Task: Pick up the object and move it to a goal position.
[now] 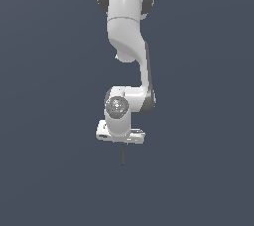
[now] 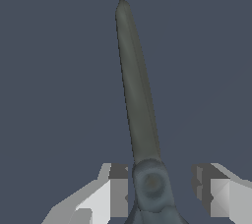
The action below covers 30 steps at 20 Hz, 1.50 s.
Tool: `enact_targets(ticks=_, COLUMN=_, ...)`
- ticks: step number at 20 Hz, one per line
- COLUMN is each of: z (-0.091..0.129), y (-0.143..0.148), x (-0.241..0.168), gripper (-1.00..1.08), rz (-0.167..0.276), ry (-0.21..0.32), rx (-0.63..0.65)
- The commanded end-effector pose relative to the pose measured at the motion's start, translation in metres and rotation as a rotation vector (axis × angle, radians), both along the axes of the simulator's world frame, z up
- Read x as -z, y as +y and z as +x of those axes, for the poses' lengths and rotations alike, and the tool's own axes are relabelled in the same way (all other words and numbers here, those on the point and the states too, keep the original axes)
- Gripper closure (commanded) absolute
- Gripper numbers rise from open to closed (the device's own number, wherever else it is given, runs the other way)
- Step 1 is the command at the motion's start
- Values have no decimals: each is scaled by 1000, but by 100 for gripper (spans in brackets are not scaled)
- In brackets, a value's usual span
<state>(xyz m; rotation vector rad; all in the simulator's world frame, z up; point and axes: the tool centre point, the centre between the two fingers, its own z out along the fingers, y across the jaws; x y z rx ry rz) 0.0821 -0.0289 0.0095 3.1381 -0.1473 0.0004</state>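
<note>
The object is a slim pair of scissors [image 2: 140, 100] with long dark grey-green blades, and its pivot lies between my fingers. My gripper [image 2: 160, 188] is open and straddles that pivot. One finger [image 2: 118, 193] sits close against the scissors. The other finger [image 2: 204, 188] stands off with a visible gap. The handles are hidden under the hand. In the exterior view the gripper [image 1: 121, 143] hangs low under the white arm, and only the thin dark blade [image 1: 122, 156] pokes out below it.
A plain dark blue-grey surface [image 1: 198, 170] fills both views. The white arm [image 1: 126, 22] rises straight above the gripper.
</note>
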Motion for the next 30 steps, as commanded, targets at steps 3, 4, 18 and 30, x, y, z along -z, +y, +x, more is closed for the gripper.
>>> enact_targets(ticks=3, z=0, y=0, x=2, gripper=108, rz=0, ry=1, rx=-1)
enact_targets(ticks=4, z=0, y=0, x=2, gripper=108, rz=0, ry=1, rx=-1)
enact_targets(ticks=18, z=4, y=-9, x=-30, gripper=108, rz=0, ry=-1, rx=0)
enact_targets(ticks=30, z=17, y=-42, x=-145, gripper=108, rz=0, ry=0, rx=0)
